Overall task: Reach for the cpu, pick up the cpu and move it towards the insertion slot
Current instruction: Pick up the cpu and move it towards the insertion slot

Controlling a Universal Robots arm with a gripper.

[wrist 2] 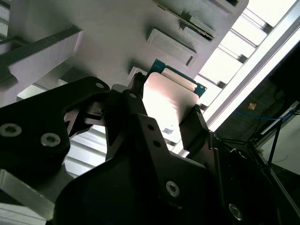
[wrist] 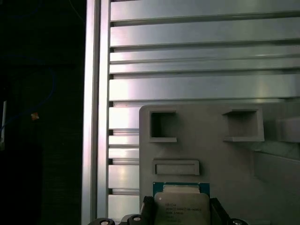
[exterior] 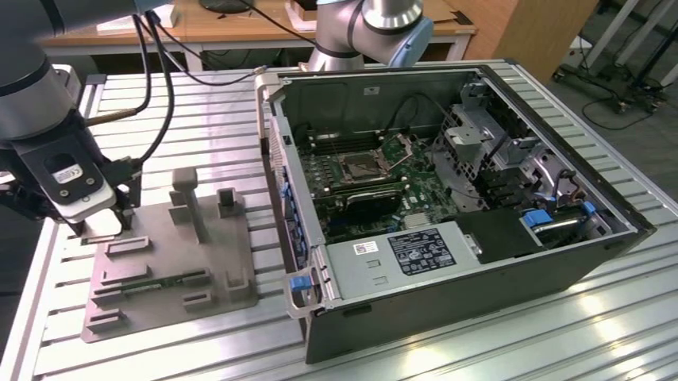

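My claw (wrist 2: pixel 166 102) pinches the cpu (wrist 2: pixel 172 90) by opposite edges. The insertion slot (exterior: pixel 358 167) lies well away, inside the open case (exterior: pixel 593 238).

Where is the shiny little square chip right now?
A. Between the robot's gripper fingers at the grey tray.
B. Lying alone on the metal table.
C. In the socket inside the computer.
A: in the second wrist view the gripper is shut on the cpu at the grey tray, well apart from the insertion slot inside the computer.
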